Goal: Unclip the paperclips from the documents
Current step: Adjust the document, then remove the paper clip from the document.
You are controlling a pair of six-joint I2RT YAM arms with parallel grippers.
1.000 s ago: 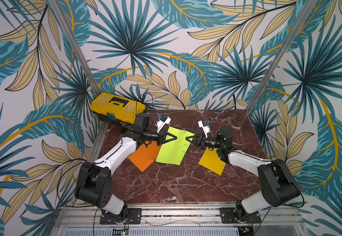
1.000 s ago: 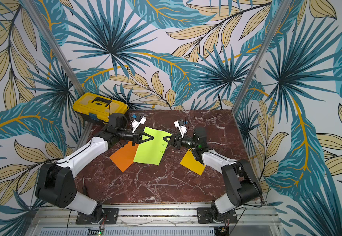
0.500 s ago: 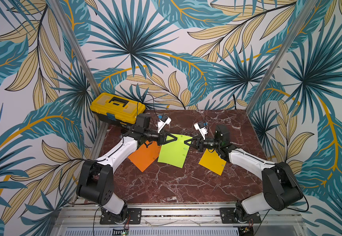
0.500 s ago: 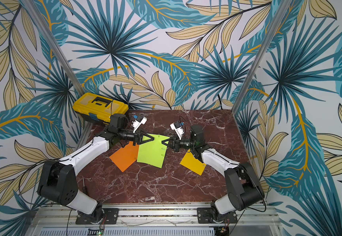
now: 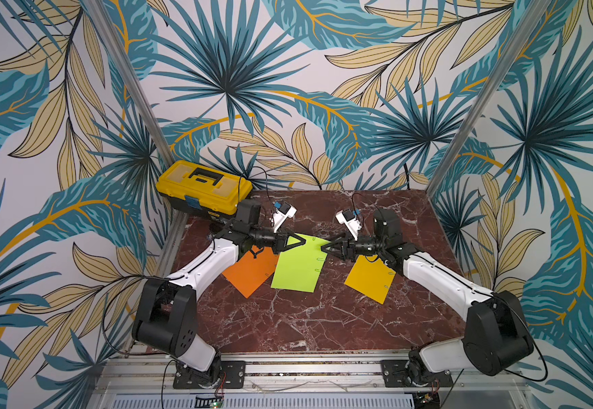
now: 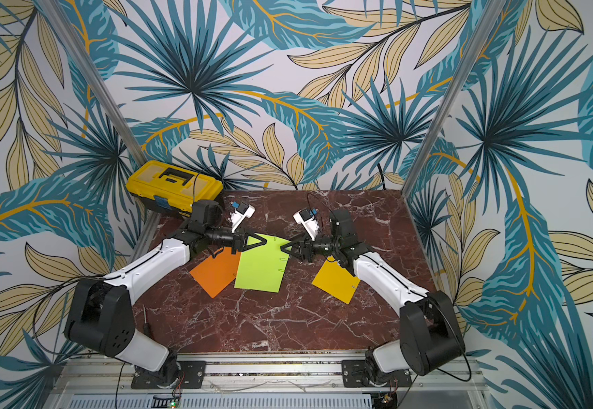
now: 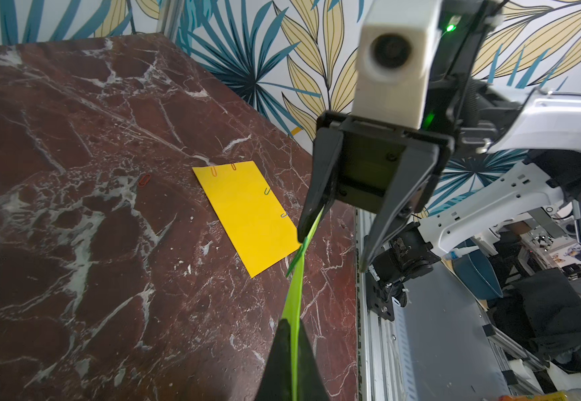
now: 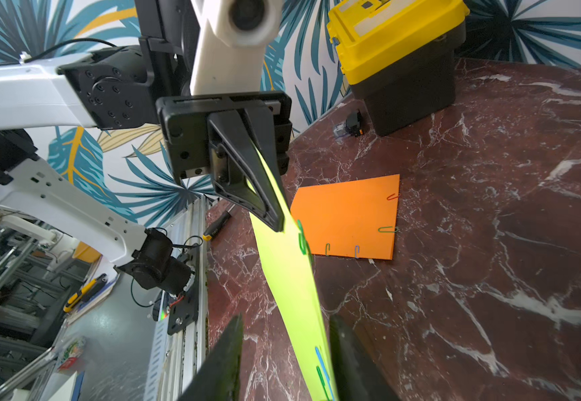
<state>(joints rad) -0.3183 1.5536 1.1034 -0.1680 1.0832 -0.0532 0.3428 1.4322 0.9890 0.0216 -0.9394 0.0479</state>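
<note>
My L gripper (image 5: 301,241) pinches the green sheet (image 5: 296,271), holding it up so my R gripper (image 5: 324,248), jaws spread round its edge, can prob. pull off clips (image 8: 321,368).

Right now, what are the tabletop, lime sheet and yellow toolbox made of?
Tabletop: red-brown marble or marble-look laminate, white veins, slight sheen. Lime sheet: thin matte paper, bowing when seen edge-on. Yellow toolbox: probably moulded plastic, smooth with soft highlights.

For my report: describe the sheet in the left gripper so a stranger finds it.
Find the yellow toolbox on the red marble table. Near it, between an orange sheet and a golden yellow sheet, lies the lime green sheet. Only this one is lifted, pinched by the left gripper.
</note>
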